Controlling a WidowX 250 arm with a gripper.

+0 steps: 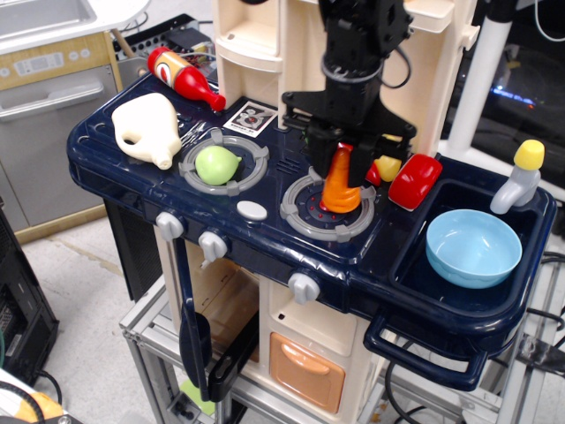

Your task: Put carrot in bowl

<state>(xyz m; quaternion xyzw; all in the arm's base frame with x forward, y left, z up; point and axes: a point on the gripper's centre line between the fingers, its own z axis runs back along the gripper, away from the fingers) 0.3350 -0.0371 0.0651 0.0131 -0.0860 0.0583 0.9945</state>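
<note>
The orange ridged carrot (pixel 340 187) stands nearly upright over the right stove burner (pixel 303 216), toward its right side. My black gripper (pixel 341 157) comes down from above and is shut on the carrot's upper half; the carrot's tip is hidden between the fingers. The base of the carrot looks to be resting on the burner. The light-blue bowl (pixel 473 249) sits empty in the sink basin to the right of the carrot and nearer the front, apart from the gripper.
A red pepper (pixel 415 180) and a yellow piece (pixel 387 167) lie just right of the gripper, between it and the sink. A faucet (pixel 521 175) stands behind the bowl. A green fruit (pixel 217 164), white jug (pixel 148 129) and ketchup bottle (pixel 184 78) are at left.
</note>
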